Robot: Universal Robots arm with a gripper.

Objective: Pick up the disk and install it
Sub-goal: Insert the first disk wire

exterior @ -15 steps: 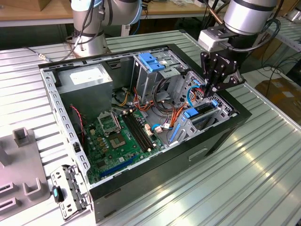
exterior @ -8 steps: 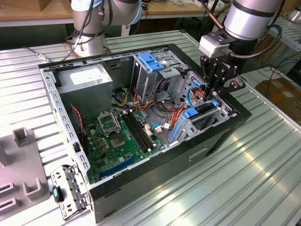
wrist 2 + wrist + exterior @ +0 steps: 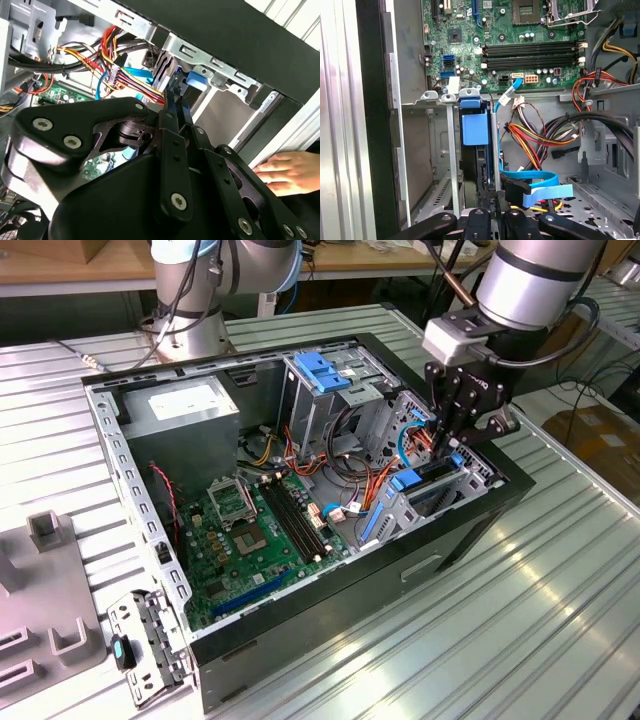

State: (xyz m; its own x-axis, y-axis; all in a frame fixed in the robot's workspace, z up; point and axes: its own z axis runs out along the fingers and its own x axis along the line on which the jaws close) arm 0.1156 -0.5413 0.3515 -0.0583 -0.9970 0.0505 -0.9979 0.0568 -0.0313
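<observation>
I have the gripper (image 3: 452, 447) down inside the open computer case (image 3: 300, 640), at the drive bay (image 3: 440, 490) on the exterior view's right, and the disk (image 3: 476, 150) stands on edge in that bay with its blue carrier (image 3: 474, 127) between the metal rails, so the pick-up looks done and the install is well along. In the first wrist view the fingers seem clamped on its near edge, though I can't see whether it is fully seated. A hand (image 3: 290, 172) rests on the table's edge.
</observation>
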